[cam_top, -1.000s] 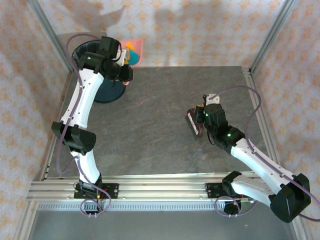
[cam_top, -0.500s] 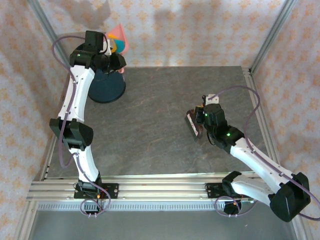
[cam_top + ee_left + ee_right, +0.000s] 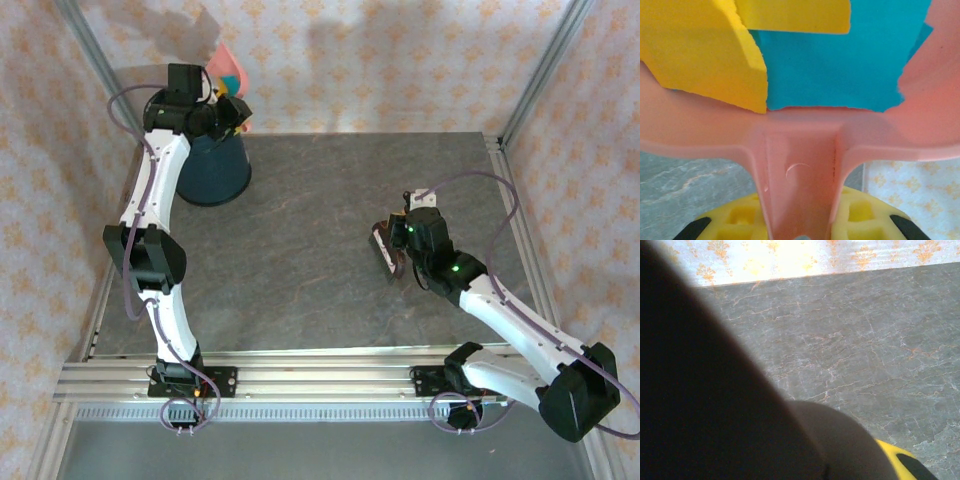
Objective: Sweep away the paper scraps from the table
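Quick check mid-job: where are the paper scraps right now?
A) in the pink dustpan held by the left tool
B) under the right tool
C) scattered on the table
A: the left wrist view shows yellow and teal scraps lying in the dustpan, its handle gripped by the left tool.

The dustpan (image 3: pixel 800 160) looks smooth plastic, the paper scraps (image 3: pixel 840 65) matt

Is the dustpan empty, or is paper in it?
Not empty: yellow and teal paper scraps lie in the pink dustpan, which the left gripper holds up near the dark blue bin.
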`<state>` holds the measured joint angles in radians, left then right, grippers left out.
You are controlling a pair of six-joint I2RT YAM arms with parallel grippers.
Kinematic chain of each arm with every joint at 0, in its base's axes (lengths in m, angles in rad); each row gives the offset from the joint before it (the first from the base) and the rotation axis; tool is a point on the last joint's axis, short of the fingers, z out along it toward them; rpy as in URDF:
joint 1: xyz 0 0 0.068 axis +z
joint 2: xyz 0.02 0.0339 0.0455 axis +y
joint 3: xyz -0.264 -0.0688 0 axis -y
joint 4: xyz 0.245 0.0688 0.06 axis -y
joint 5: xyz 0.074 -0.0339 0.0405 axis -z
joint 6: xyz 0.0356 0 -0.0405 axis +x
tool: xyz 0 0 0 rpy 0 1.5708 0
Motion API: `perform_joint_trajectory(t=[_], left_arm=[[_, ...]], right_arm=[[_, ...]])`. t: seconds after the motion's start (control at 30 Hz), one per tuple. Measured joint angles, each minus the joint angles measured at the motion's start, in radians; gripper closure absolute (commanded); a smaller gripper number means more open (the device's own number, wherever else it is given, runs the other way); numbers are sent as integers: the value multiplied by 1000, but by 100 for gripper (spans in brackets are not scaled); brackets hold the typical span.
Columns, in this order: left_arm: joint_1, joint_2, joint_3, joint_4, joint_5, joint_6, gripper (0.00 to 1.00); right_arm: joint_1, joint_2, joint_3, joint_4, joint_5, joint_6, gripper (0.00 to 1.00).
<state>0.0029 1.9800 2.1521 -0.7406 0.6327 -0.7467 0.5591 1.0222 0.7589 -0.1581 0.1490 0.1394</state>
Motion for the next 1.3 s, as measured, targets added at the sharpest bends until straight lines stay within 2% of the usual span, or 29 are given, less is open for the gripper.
perform_joint_trajectory(t=[0.6, 0.93, 1.13, 1.3], left_arm=[[26, -3, -130, 296, 83, -265, 100], [26, -104, -268, 489, 85, -438, 100], [27, -135, -341, 639, 84, -562, 100], [33, -137, -375, 702, 79, -627, 100]], right_arm=[[0, 15, 0, 0, -4, 0, 100], [0, 19, 0, 0, -9, 4, 100], [0, 20, 0, 0, -11, 7, 100], [0, 21, 0, 0, -12, 7, 100]])
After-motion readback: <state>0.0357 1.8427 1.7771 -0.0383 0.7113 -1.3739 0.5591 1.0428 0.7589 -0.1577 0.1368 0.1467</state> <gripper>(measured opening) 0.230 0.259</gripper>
